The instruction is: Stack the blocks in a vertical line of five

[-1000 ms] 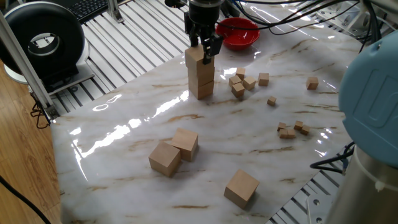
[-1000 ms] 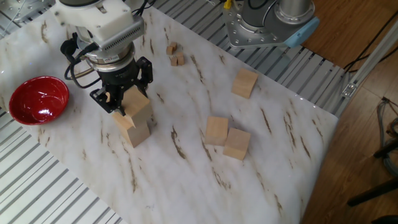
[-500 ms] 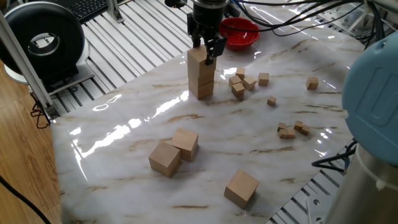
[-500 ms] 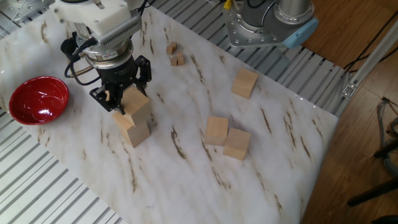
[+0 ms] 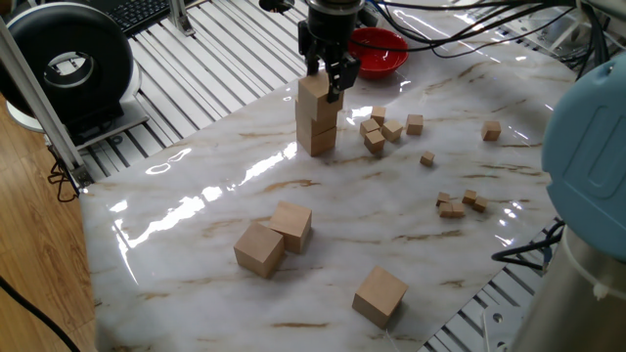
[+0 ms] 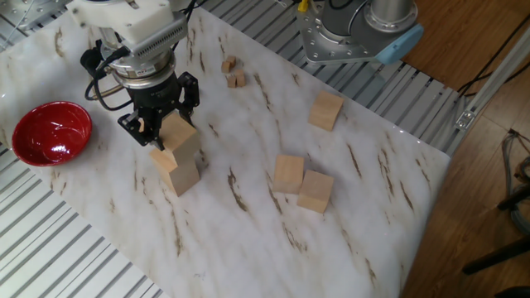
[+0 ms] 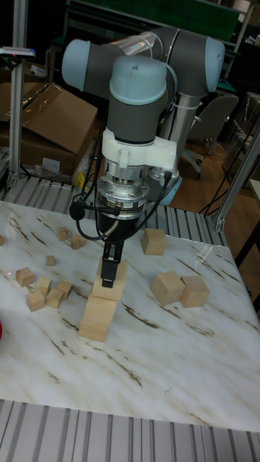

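A short stack of tan blocks [image 5: 316, 139] [image 6: 186, 178] [image 7: 97, 317] stands at the far side of the marble table. Its top block [image 5: 313, 93] [image 6: 182, 139] sits slightly askew on the one below. My gripper [image 5: 326, 80] [image 6: 161, 124] [image 7: 112, 271] hangs straight down over the stack. It looks open, its fingers flanking the upper part of the top block. Two loose blocks [image 5: 291, 225] [image 5: 259, 248] touch each other nearer the front. A third block [image 5: 380, 295] [image 6: 326, 110] lies alone.
A red bowl [image 5: 377, 49] [image 6: 50, 132] sits just behind the stack. Several tiny wooden cubes [image 5: 381, 129] [image 5: 460, 202] [image 7: 43, 292] are scattered beside it. The arm's base [image 5: 587, 147] stands at the table's edge, with slatted metal around the slab.
The gripper has crept slightly sideways over the stack and the top block has shifted with it.
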